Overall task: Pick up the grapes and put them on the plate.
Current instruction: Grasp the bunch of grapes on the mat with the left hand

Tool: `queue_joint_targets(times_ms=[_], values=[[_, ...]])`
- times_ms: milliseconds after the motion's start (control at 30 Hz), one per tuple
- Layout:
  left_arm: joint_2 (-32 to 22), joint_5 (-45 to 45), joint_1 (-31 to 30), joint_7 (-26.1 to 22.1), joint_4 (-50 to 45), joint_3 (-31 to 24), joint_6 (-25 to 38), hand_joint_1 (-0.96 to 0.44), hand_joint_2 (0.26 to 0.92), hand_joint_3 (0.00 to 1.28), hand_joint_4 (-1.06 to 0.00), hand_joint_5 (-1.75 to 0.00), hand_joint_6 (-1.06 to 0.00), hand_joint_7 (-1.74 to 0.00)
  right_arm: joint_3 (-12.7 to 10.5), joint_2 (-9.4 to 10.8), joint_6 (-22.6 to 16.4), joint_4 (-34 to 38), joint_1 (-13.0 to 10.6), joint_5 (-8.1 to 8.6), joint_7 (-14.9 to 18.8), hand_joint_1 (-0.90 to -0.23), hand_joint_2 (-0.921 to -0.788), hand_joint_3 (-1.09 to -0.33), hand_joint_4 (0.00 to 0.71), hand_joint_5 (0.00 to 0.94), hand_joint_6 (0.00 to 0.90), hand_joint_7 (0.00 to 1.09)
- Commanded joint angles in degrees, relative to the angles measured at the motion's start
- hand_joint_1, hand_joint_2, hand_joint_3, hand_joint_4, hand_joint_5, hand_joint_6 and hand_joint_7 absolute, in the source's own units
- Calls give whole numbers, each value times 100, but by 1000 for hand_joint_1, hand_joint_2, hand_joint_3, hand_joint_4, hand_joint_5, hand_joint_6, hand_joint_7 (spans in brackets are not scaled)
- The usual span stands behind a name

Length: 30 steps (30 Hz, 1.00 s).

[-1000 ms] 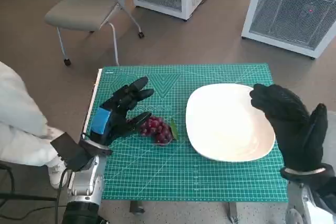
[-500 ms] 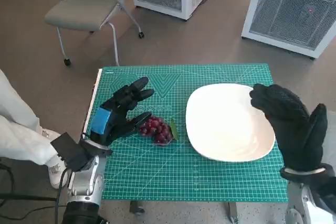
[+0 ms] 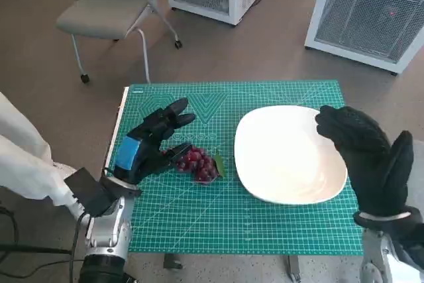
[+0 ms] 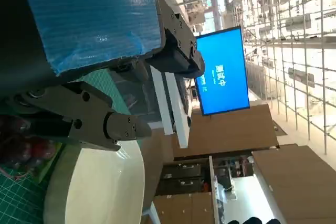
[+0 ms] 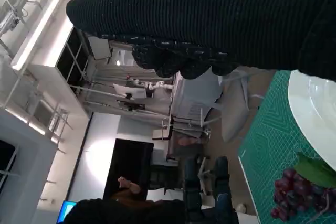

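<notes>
A bunch of dark red grapes (image 3: 199, 164) with a green leaf lies on the green mat, just left of the white plate (image 3: 285, 164). My left hand (image 3: 148, 144) hovers over the mat at the bunch's left side, fingers spread toward the far edge. Its thumb reaches over the grapes' near-left edge without closing on them. In the left wrist view the black fingers (image 4: 84, 121) sit beside the grapes (image 4: 18, 148) and the plate (image 4: 100, 187). My right hand (image 3: 366, 154) hovers empty over the plate's right rim. The right wrist view shows the glove (image 5: 210, 19), grapes (image 5: 295, 192) and plate (image 5: 317, 103).
The green cutting mat (image 3: 218, 220) covers the small table. A grey chair (image 3: 106, 11) stands on the floor beyond the far left corner, and white cabinets (image 3: 371, 18) stand beyond the far right. A person in white clothing (image 3: 23, 157) is close to the table's left side.
My left thumb has edged slightly toward the grapes. The person's white clothing at the left has shifted. The right hand and the plate have not moved.
</notes>
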<state>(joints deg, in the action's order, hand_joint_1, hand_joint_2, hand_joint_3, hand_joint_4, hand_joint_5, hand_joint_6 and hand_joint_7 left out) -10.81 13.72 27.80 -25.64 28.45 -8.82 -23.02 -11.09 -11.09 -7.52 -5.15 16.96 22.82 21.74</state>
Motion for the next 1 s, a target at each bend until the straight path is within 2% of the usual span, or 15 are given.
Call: queue_joint_targets(times_ms=[33, 167, 500, 600, 700, 800, 900, 1000], values=[[-29, 90, 39, -120, 70, -22, 13, -70, 921, 113, -315, -597, -566, 0, 7, -13, 18, 102, -33, -9, 25, -342, -921, -617, 385, 870, 195, 1030], [-37, 134, 53, -202, 86, -34, 47, -93, 921, 62, -299, -586, -549, 0, 8, -17, 3, 127, -28, 5, 44, -342, -921, -617, 386, 869, 195, 1030], [-212, -63, 52, -190, -12, -11, 71, -94, 921, 42, -294, -573, -540, 0, 28, 0, 22, 100, -30, 19, 35, -343, -921, -619, 386, 872, 195, 1031], [-509, -730, 43, 91, -144, 171, -10, -119, 919, 32, -298, -544, -526, 0, 35, 6, 17, 96, -37, 15, 34, -343, -921, -619, 386, 873, 194, 1032], [-1047, -2010, -2, 535, -542, 523, 71, -164, 908, 11, -324, -427, -480, -1, 38, 7, 11, 103, -40, 11, 37, -343, -921, -619, 386, 874, 194, 1032], [-1546, -3313, -111, 639, -1364, 920, 781, -199, 876, 5, -314, -263, -384, -1, 42, 10, 2, 115, -41, 4, 37, -343, -921, -619, 386, 874, 194, 1032], [-1782, -4118, -181, 225, -2171, 1232, 1832, -222, 829, 5, -230, -100, -232, 0, 44, 14, -5, 122, -46, 5, 39, -343, -921, -619, 386, 874, 194, 1032], [-1815, -4580, -182, -142, -2613, 1455, 2607, -222, 786, 3, -125, -31, -109, 0, 47, 20, -8, 120, -55, 17, 44, -344, -921, -619, 386, 875, 194, 1032]])
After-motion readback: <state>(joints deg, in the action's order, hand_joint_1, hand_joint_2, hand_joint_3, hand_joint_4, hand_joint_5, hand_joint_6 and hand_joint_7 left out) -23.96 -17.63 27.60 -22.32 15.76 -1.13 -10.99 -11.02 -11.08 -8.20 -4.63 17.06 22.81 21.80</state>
